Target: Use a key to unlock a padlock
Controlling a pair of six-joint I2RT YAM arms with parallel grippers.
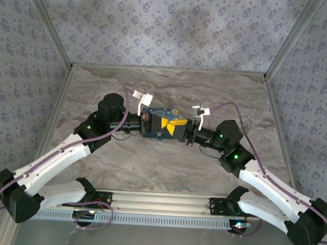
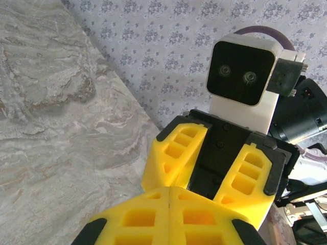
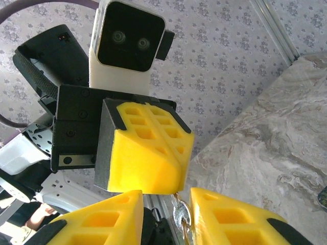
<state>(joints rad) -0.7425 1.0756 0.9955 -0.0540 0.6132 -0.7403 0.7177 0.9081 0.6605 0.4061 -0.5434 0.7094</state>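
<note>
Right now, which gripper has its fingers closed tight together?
The left gripper: its yellow fingers meet at a seam. On the right gripper, a gap separates them.

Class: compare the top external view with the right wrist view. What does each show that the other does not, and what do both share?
Top external adds: both arms whole, from base to wrist, and a blue painted box where the grippers meet.
Right wrist adds: a small silvery piece, possibly the key, in the gap between the right gripper's yellow fingers.
Shared: the left gripper, its yellow fingers shut, pointing at the right gripper, and the marble table.
</note>
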